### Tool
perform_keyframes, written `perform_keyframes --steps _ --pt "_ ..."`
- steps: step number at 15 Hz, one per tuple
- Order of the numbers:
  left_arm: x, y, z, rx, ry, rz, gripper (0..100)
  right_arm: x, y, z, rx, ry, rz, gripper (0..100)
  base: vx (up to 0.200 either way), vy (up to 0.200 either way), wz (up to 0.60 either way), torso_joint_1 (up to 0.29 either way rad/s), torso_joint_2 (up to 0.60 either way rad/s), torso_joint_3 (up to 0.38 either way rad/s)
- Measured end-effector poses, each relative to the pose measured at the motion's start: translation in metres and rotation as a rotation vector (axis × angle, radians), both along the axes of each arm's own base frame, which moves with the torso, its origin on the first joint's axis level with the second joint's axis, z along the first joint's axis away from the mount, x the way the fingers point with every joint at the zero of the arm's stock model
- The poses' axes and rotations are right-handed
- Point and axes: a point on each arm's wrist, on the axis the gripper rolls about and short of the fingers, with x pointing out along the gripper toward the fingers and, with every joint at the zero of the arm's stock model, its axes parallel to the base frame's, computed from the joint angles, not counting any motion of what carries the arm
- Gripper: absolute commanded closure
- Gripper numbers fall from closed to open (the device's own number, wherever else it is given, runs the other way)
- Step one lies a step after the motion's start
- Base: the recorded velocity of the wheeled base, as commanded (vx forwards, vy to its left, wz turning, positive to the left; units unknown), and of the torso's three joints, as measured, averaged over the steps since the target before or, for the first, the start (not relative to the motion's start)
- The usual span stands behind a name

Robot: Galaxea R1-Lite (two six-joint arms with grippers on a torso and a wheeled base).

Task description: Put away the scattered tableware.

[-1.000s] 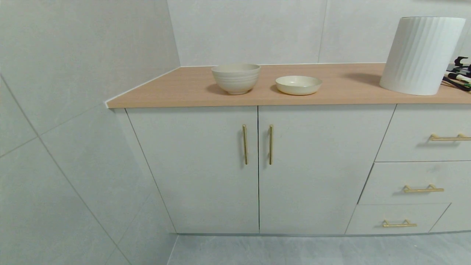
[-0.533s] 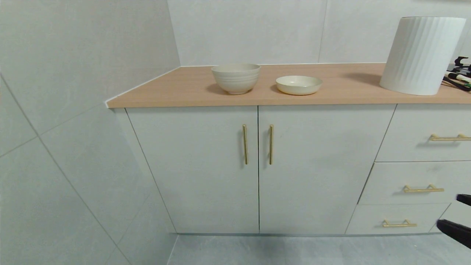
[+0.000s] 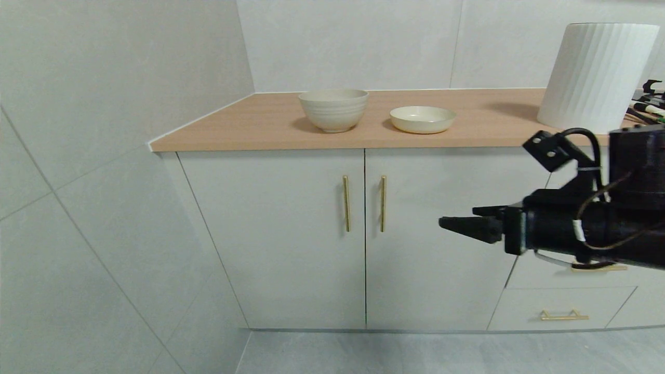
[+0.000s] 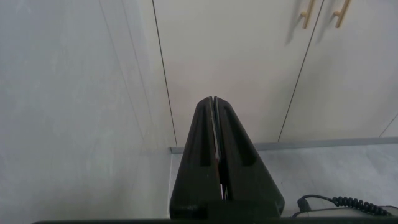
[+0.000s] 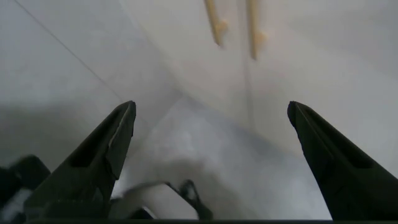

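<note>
Presently: right gripper (image 3: pixel 458 218), fingers spread wide, level with the right door handle (image 3: pixel 382 203) yet well apart, should square up before closing; left gripper (image 4: pixel 212 99) pressed together; bowl (image 3: pixel 333 109) and dish (image 3: pixel 422 119) on countertop (image 3: pixel 249 127).

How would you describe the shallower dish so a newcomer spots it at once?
Find the wooden countertop above the white double-door cabinet. Two cream dishes sit on it; the shallow dish is the one nearer the tall ribbed white cylinder. Unlike the deep ridged bowl beside it, it is low and wide.
</note>
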Motion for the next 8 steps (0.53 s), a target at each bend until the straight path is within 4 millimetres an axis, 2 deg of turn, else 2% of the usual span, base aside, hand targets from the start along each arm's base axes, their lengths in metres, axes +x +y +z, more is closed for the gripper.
perform_keyframes --steps 4,8 --pt "0.0 0.0 0.0 0.0 0.0 0.0 100 0.049 0.047 -0.007 0.047 0.085 0.032 0 0.0 0.0 0.0 0.0 0.0 0.0" --pt "0.0 0.0 0.0 0.0 0.0 0.0 100 0.084 0.071 -0.038 0.047 0.123 0.027 0 0.0 0.0 0.0 0.0 0.0 0.0"
